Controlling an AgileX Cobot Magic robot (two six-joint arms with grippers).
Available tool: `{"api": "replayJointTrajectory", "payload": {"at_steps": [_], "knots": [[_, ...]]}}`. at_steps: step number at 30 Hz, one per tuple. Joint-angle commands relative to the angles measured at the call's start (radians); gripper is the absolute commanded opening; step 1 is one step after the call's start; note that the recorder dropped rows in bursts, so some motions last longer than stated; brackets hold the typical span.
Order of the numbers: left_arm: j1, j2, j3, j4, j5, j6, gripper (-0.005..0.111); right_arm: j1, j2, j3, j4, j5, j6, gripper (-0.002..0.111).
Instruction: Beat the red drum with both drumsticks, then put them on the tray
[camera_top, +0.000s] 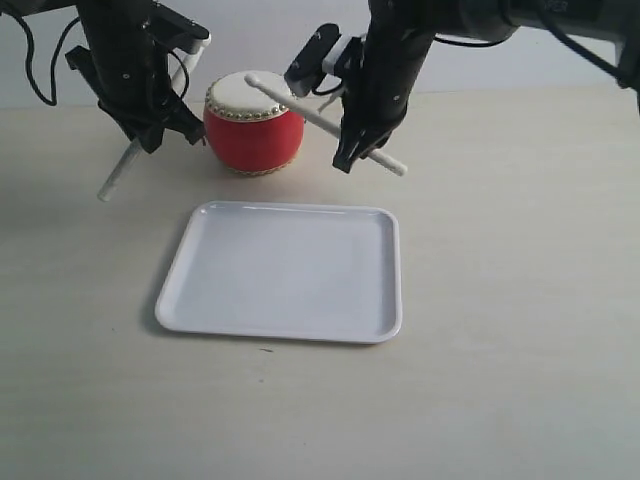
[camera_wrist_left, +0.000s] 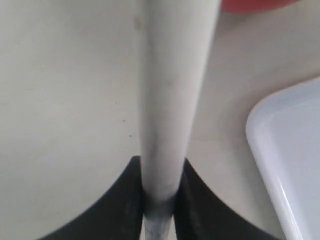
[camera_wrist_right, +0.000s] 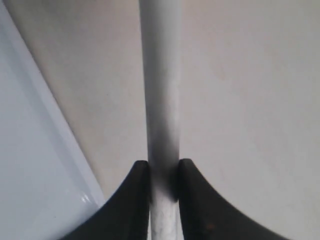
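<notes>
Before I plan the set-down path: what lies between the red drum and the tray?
Nothing. The exterior view shows only a bare strip of tabletop between the red drum and the tray.

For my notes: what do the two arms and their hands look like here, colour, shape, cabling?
The left arm and right arm are matte black and blocky. Loose black cables loop beside the left and trail off the right. The left hand and right hand each end in two black fingers with curved, flaring bases. Few markings show.
</notes>
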Motion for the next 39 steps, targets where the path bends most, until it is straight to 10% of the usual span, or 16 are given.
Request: {"api": "replayJointTrajectory", "payload": {"at_steps": [1,7,13,20,39], "knots": [[-0.003,-0.006,0.007,-0.009,0.004,-0.01,0.0,-0.002,0.037,-0.002,-0.17,-0.037,0.059,0.0],[-0.003,-0.006,0.007,-0.009,0.001,-0.005,0.0,-0.002,0.016,-0.002,-0.308,-0.035,0.226,0.0],[0.001,-0.017,0.018,-0.071,-0.085,0.058,0.0,-0.002,-0.14,-0.002,0.046,0.088,0.113,0.0],[0.031,-0.255,0.28,-0.121,-0.293,0.063,0.0,-0.002,-0.149,0.0,0.139,0.326,0.101,0.0],[0.031,-0.668,0.629,-0.15,-0.465,0.064,0.0,-0.002,-0.425,0.366,0.279,0.067,0.032,0.0]]}}
